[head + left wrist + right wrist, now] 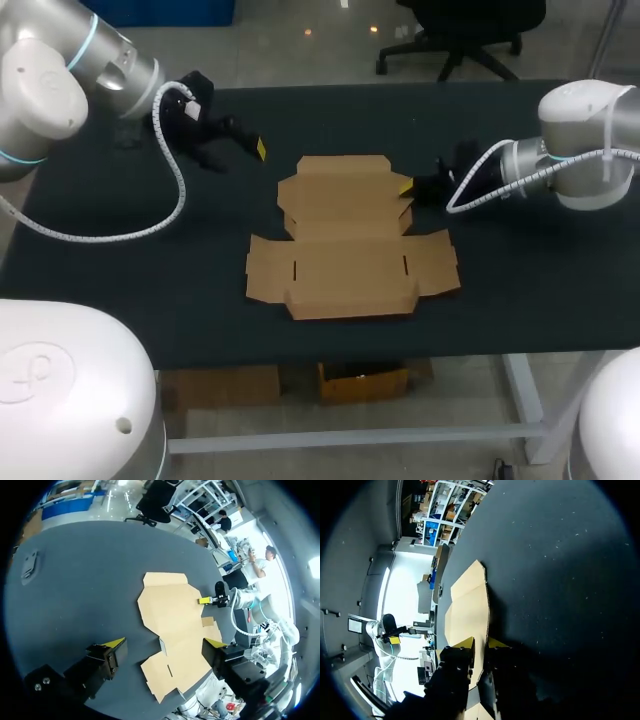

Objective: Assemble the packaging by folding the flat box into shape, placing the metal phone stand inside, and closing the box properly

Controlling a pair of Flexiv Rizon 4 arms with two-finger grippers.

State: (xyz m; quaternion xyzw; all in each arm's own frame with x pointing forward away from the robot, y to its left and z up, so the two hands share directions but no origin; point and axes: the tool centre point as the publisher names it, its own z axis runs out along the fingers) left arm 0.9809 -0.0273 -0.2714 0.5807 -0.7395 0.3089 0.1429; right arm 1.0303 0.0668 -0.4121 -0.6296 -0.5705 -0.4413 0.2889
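Observation:
The flat brown cardboard box lies unfolded in the middle of the black table. My right gripper is low at the box's right edge, at the side flap of the rear panel. In the right wrist view its yellow tips stand close together, shut on that flap's edge. My left gripper hangs open above the table's back left, apart from the box; nothing is between its fingers. A small grey metal piece, seemingly the phone stand, lies near the table's far left corner.
Bare black table surface surrounds the box on all sides. The white coiled cable of my left arm hangs over the table's left part.

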